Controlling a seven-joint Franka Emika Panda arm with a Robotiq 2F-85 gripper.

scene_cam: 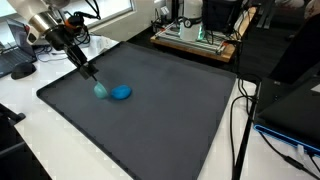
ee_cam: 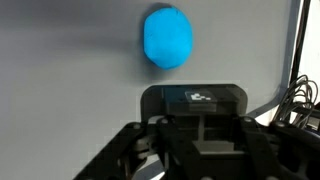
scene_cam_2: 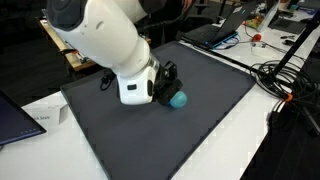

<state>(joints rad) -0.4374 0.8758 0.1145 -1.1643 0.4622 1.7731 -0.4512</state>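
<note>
A round bright-blue ball (ee_cam: 167, 38) lies on the dark grey mat (ee_cam: 60, 60), just ahead of my gripper (ee_cam: 195, 108) in the wrist view. The jaws are closed on a pale teal, rounded object. In the first exterior view the ball (scene_cam: 121, 92) (scene_cam_2: 178, 99) sits beside the lowered gripper (scene_cam: 90, 73) (scene_cam_2: 165, 85), apart from it. The pale teal object (scene_cam: 100, 90) shows at the gripper tip, above the mat; I cannot tell what it is.
The mat (scene_cam: 180, 110) covers most of a white table. Black cables (scene_cam: 240, 120) run along one side, and more cables (scene_cam_2: 290, 75) lie by another edge. A laptop (scene_cam_2: 225, 30) and a wooden tray of electronics (scene_cam: 195, 35) stand beyond the mat.
</note>
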